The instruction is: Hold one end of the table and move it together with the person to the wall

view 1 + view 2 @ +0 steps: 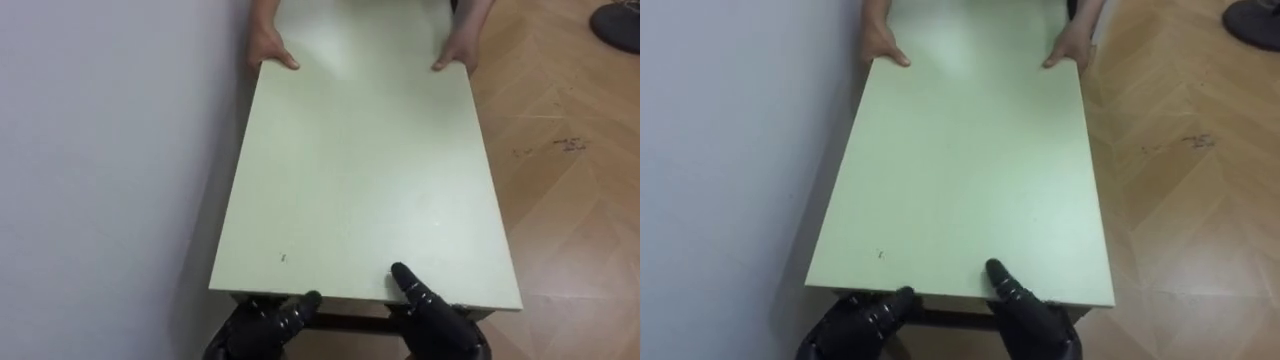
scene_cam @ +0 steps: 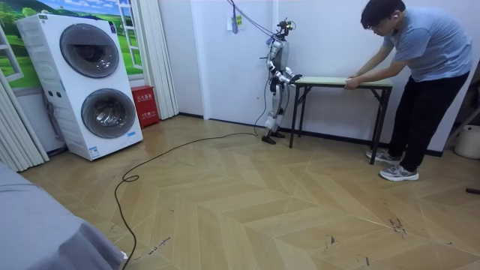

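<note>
The desk (image 1: 360,170) stands on its legs with its long left side close along the white wall (image 1: 100,150); its pale green top is bare. The robot stands at the desk's near short end. Its right hand (image 1: 440,325) is at the right part of that edge, with one of its fingers (image 1: 405,278) laid over the top and the rest tucked below, so it seems to pinch the edge. Its left hand (image 1: 255,330) sits low against the left part of the same edge, and whether it grips there I cannot tell. At the desk's far short end a person (image 2: 424,60) bends forward, one hand (image 1: 268,45) on each long side; the wooden floor (image 1: 570,200) lies open to the desk's right.

By my judgement the top is a stiff, smooth board on a thin dark frame (likely light enough for two, but awkward by its length); the smooth surface could slip under a top-only hold. The short ends are the sound places to take it, with support beneath the edge or on the frame rail; both ends should rise level, or the load tips toward the lower carrier.
</note>
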Controlling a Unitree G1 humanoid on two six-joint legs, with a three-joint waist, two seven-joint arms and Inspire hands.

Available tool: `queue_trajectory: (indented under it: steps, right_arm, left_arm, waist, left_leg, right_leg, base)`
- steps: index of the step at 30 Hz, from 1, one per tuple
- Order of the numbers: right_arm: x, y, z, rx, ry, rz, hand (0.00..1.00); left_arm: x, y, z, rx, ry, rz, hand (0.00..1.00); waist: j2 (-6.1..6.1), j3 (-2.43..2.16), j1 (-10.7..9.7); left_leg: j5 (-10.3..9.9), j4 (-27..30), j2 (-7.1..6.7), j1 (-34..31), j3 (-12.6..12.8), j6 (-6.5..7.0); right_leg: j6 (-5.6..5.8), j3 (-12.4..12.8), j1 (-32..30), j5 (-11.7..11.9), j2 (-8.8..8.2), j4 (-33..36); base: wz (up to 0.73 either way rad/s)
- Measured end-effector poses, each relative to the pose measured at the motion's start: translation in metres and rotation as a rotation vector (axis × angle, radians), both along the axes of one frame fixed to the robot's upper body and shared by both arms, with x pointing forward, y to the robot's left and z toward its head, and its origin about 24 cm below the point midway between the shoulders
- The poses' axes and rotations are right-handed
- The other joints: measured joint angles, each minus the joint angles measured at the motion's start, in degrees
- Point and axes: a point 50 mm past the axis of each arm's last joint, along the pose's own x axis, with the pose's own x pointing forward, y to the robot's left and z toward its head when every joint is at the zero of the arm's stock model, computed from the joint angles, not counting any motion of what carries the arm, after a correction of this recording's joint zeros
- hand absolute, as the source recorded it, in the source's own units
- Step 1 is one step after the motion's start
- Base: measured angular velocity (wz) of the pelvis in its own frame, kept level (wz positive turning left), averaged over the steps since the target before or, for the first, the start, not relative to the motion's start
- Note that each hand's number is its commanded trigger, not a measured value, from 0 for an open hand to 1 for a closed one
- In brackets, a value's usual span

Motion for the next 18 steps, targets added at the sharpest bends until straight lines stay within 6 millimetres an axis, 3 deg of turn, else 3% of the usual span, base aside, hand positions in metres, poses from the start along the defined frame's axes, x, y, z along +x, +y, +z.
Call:
queue_trajectory:
  steps: [3, 9, 11, 18]
  right_arm:
    - [-0.004, -0.002, -0.004, -0.002, 0.009, 0.009, 0.0]
    - [-0.01, -0.004, -0.008, 0.021, -0.015, 0.034, 0.0]
    - [-0.014, -0.006, -0.012, 0.012, 0.004, 0.035, 0.0]
    - [-0.027, -0.015, -0.026, -0.05, 0.086, 0.045, 0.0]
  left_arm:
    - [-0.008, 0.001, -0.008, 0.021, 0.041, -0.007, 0.0]
    - [-0.016, 0.007, -0.013, 0.044, 0.066, 0.005, 0.0]
    - [-0.02, 0.01, -0.019, 0.073, 0.091, -0.012, 0.0]
    - [-0.037, 0.017, -0.035, 0.126, 0.187, -0.024, 0.0]
  waist:
    - [-0.22, 0.07, -0.1]
    - [-2.38, -0.6, -0.2]
    - [-2.4, -0.87, -0.3]
    - [-1.29, -0.56, -0.9]
  left_leg:
    - [0.0, -0.1, 0.0, 0.7, -0.1, -0.04]
    - [-0.1, 0.2, -0.06, 0.8, -0.1, -0.19]
    - [-0.1, 0.5, -0.05, 0.8, -0.1, -0.22]
    - [-0.1, 0.8, -0.05, 1.2, -0.1, -0.25]
  right_leg:
    - [0.04, -0.3, 0.8, -0.1, 0.01, 0.0]
    - [-0.01, -0.2, 1.9, -0.1, 0.09, -1.2]
    - [-0.1, -0.1, 2.0, -0.1, 0.12, -1.2]
    - [-0.16, 0.1, 2.7, 0.0, 0.19, -1.2]
  base:
    - [0.01]
    - [-0.01]
    - [0.0]
    - [0.0]
